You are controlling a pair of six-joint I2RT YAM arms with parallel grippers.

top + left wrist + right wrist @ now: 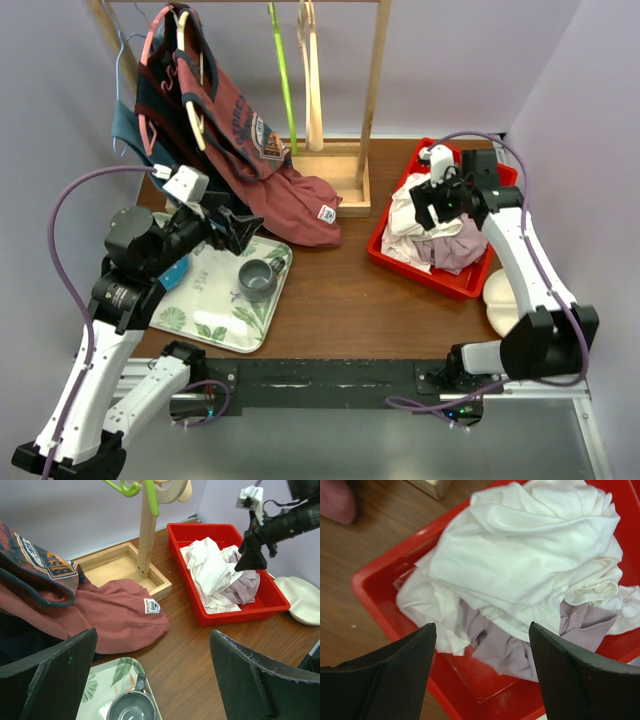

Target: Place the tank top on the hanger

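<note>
The tank top [530,555] lies crumpled in the red bin [385,575] at the table's right, heaped over a mauve cloth [510,650]. My right gripper [480,630] hangs just above it, jaws wide apart, gripping nothing. The green hanger [282,75] hangs on the wooden rack [375,90] at the back, well apart from the bin. My left gripper [153,632] is spread fully and empty, above a leaf-print tray [175,320] holding 1 grey cup [260,278], beside a faded-red shirt [290,190].
</note>
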